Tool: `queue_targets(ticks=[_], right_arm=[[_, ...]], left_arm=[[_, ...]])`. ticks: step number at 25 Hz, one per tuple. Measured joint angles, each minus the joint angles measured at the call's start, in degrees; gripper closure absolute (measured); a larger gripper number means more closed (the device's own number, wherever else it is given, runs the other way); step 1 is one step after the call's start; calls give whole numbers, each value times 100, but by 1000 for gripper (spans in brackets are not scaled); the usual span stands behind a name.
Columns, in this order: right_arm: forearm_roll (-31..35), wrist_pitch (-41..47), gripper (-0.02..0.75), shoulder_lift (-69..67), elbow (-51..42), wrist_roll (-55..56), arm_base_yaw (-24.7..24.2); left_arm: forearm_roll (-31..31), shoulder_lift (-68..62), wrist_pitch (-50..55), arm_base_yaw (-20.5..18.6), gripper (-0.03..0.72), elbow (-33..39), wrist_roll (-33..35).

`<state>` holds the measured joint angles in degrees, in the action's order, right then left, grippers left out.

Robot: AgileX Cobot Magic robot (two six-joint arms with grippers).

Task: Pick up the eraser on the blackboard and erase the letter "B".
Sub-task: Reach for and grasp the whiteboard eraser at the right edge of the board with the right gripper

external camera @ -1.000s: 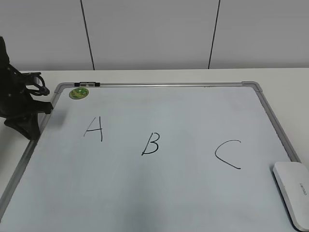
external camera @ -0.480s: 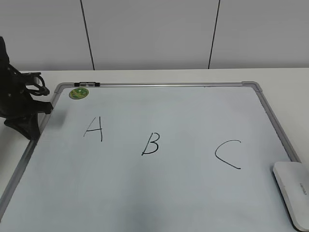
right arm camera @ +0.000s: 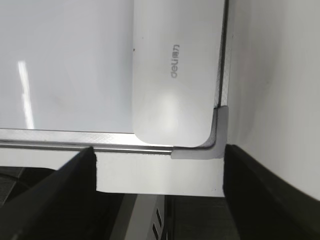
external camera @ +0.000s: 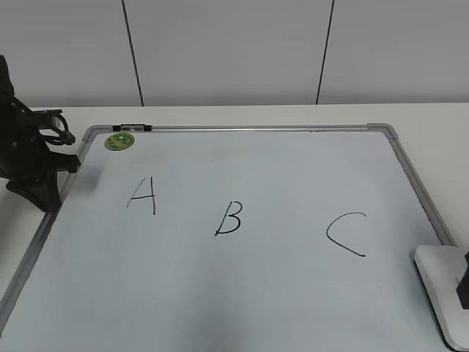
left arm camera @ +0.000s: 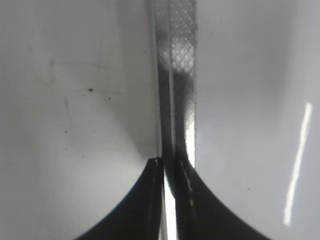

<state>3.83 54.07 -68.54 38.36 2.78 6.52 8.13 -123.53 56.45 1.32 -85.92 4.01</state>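
Even bright light; blurred wrist close-ups

the blackboard bears three handwritten black letters in a row: "a" at left, the letter "b" in the middle, "c" at right. the eraser reads "deli" in grey, with small unreadable characters beside it.

Exterior looks down slantwise at the blackboard; wrists hover close.

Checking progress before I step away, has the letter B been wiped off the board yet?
No, the letter "B" is intact on the blackboard, and the eraser lies at its right edge.
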Motion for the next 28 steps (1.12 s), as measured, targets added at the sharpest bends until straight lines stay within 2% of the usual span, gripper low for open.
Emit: queue_targets(ticks=[2,5,20,28], right_arm=[[-14,-86,95,-254,39,22,0],[-14,-193,72,-624,159,70,0],[-50,-683,69,-1778,509,357,0],[-27,-717,78,-2022,604,316,-307]], left_arm=[[0,0,0,0,655,0,0],[0,0,0,0,655,0,0],[0,0,10,0,648,-13,0],[0,0,10,0,646,-13,0]])
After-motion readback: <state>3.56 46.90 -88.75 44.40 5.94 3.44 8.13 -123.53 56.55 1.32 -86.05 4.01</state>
